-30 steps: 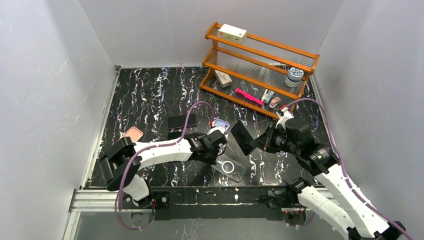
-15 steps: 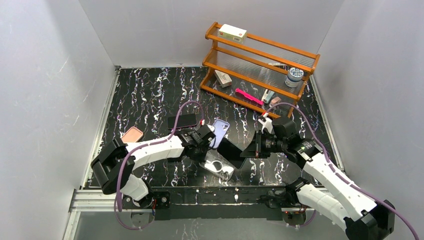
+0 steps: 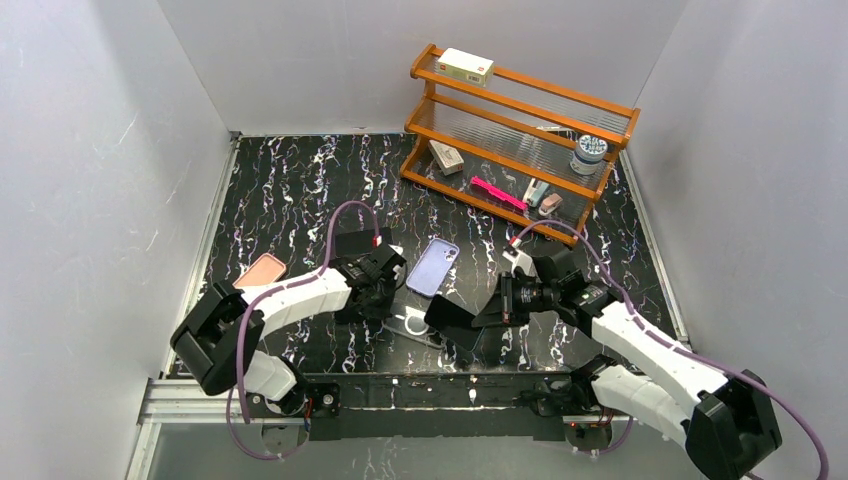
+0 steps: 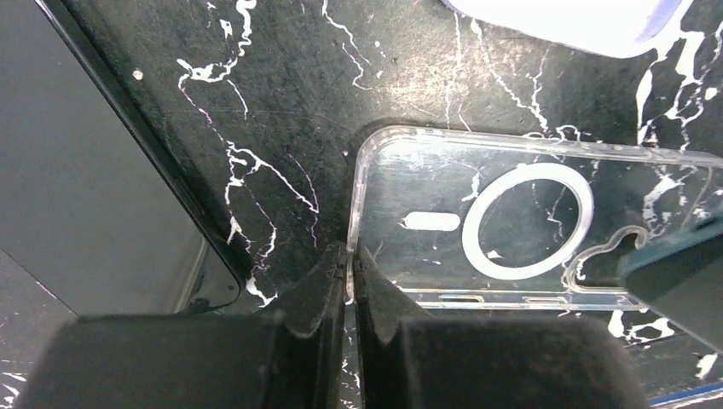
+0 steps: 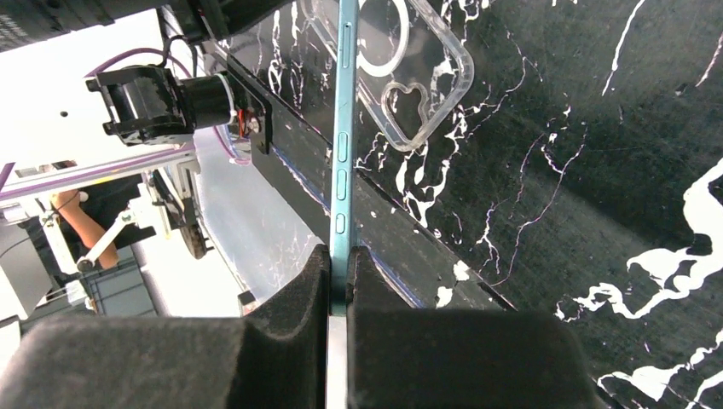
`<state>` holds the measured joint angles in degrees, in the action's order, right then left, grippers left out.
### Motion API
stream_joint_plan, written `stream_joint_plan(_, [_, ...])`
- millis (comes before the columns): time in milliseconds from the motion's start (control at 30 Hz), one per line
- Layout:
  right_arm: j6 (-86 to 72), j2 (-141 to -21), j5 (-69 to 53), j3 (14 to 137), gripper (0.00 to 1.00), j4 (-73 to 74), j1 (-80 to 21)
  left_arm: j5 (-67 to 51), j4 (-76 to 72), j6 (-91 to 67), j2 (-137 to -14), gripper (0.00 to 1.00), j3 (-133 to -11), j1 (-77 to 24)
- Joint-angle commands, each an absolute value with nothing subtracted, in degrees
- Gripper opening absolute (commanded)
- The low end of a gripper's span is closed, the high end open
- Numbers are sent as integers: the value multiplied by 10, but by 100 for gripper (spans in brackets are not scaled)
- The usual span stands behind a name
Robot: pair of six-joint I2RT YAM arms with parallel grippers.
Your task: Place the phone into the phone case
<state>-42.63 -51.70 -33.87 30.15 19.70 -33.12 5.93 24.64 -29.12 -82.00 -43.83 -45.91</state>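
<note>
The left gripper [image 4: 349, 254] is pinching shut on the short rim of the clear case [image 4: 511, 221]. The case is lying flat on the table [image 4: 281, 102] and stretching away ahead of its fingertips. Over the last second this arm has been sliding leftward, dragging the case a little with it. That is leaving the purple case [image 3: 434, 267], just beyond the gripper's far side, out in the open instead of half hidden under the wrist.

To the right, the phone [image 5: 343, 128] is being held edge-on, with its side buttons showing. It is clamped by its near end between the closed fingers of the right gripper [image 5: 339, 260] and is sticking straight out ahead of them. A second ago it was being carried high and well off to the right. Now it is coming down low and to the left, and in the left wrist view its dark corner is overlapping the far end of the clear case by the camera cut-out.

So the carrying part seems to be ending and the lining-up is beginning. The phone is reaching the case but is tilted and not seated in it. The steadying grip on the rim is probably going to matter once the phone is laid flat and pressed in.
</note>
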Motion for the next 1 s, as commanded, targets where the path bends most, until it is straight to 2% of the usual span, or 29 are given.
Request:
stream_joint_plan(0, [-440, -541, -386, 288, 1, 87, -338, 45, 229, -284, -794, 8, -432, -452])
stream_joint_plan(100, [-439, -572, -391, 285, 1, 56, -342, 44, 234, -293, -788, 19, -435, -442])
stream_joint_plan(167, [-435, -596, -397, 285, 1, 36, -346, 34, 248, -306, -780, 23, -440, -423])
stream_joint_plan(367, [-415, -673, -407, 301, 1, 5, -353, -70, 252, -333, -740, 32, -442, -349])
stream_joint_plan(600, [-422, -742, -440, 302, 1, -45, -363, -173, 215, -347, -733, 37, -411, -321])
stream_joint_plan(733, [-423, -779, -441, 312, 1, -54, -366, -181, 199, -345, -728, 48, -391, -312])
stream_joint_plan(967, [-418, -826, -435, 333, 1, -52, -367, -186, 175, -343, -732, 55, -361, -306])
